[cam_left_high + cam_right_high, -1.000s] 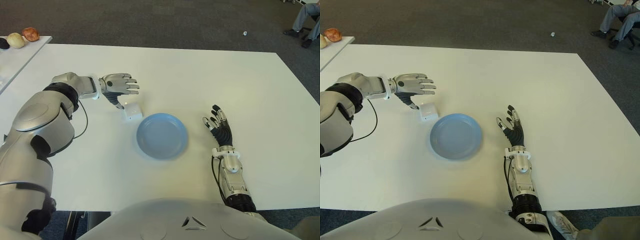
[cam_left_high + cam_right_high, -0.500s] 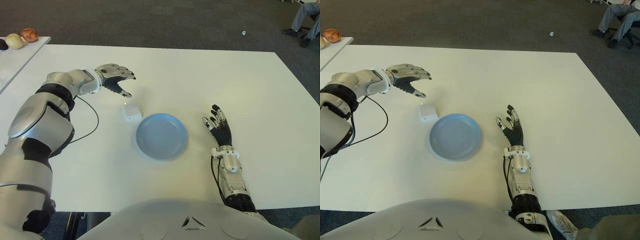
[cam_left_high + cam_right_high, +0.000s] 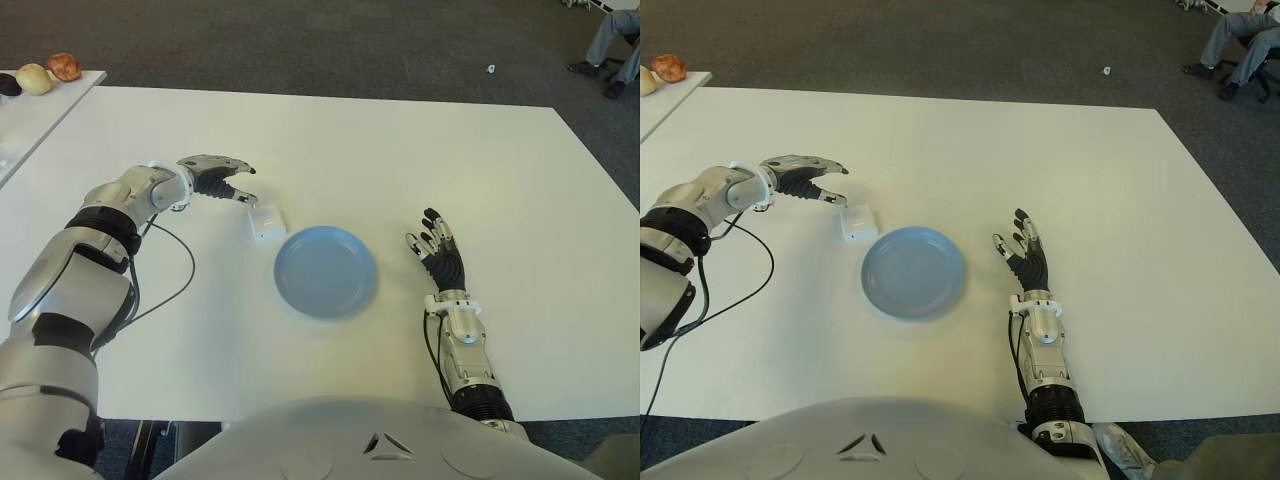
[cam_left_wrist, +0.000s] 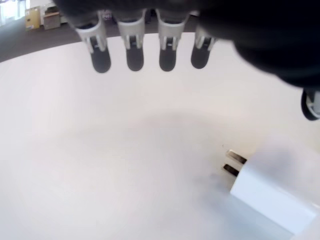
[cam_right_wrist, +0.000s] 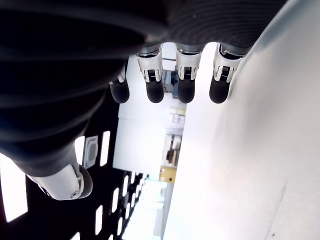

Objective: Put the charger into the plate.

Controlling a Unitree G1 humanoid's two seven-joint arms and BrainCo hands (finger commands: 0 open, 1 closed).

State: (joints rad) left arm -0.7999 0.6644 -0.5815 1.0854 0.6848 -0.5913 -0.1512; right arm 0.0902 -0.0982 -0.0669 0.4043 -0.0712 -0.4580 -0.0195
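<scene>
Left eye view shows you a white tabletop. The white charger lies just left of the blue plate. Left hand, fingers spread and empty, hovers beside it. Right hand, fingers extended and empty, shows right of the plate.

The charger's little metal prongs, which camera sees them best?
The left wrist view: the charger is close up there, its two prongs plain. Both eye views show only a small white block beside the plate, near the left hand. The right wrist view misses it.
</scene>
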